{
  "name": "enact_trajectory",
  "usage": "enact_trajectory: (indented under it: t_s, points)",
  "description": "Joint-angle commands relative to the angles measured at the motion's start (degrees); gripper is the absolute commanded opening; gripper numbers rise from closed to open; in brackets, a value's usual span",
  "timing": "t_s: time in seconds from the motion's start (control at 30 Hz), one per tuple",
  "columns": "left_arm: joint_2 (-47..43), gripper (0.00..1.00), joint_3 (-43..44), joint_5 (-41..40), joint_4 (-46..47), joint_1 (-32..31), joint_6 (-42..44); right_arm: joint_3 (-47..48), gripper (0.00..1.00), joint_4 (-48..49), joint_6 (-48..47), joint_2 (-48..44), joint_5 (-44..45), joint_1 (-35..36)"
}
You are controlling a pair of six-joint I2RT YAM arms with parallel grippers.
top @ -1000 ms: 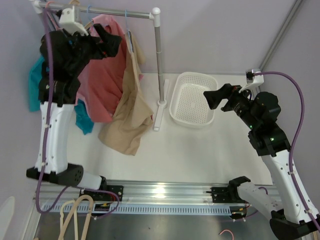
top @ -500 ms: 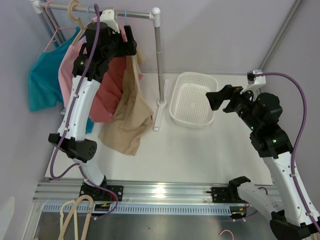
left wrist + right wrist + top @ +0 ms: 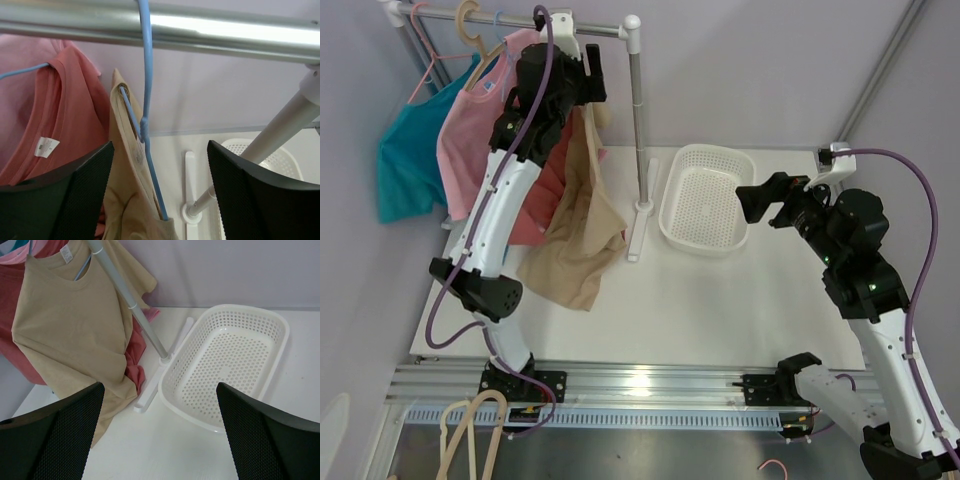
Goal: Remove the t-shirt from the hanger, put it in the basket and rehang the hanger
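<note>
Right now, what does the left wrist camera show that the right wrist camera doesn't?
Only the left wrist: the horizontal rail, the blue hanger hooked over it, and the white label inside the red shirt collar. Only the right wrist: the tan t-shirt with its own neck label and its full front down to the hem. Both: the tan t-shirt, the white basket, and the rack's upright pole.

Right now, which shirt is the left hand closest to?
The tan t-shirt on the blue hanger, facing the left gripper; pink shirt and teal shirt hang farther left.
</note>
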Motion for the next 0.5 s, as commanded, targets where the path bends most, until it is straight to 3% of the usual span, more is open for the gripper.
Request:
enact_trajectory:
  t_s: [0.0,0.47]
  points:
    - [1.2,0.79,3.3,-3.7,3.2,-1.0,2.0,1.3,0.99,-0.3,-0.9,-0.8,0.4,-0.4]
    - [3.8,0.72,3.2,-5.9,2.0,-1.0,1.5,1.2,0.99,-0.7,-0.2,-1.2,-1.0,-1.8]
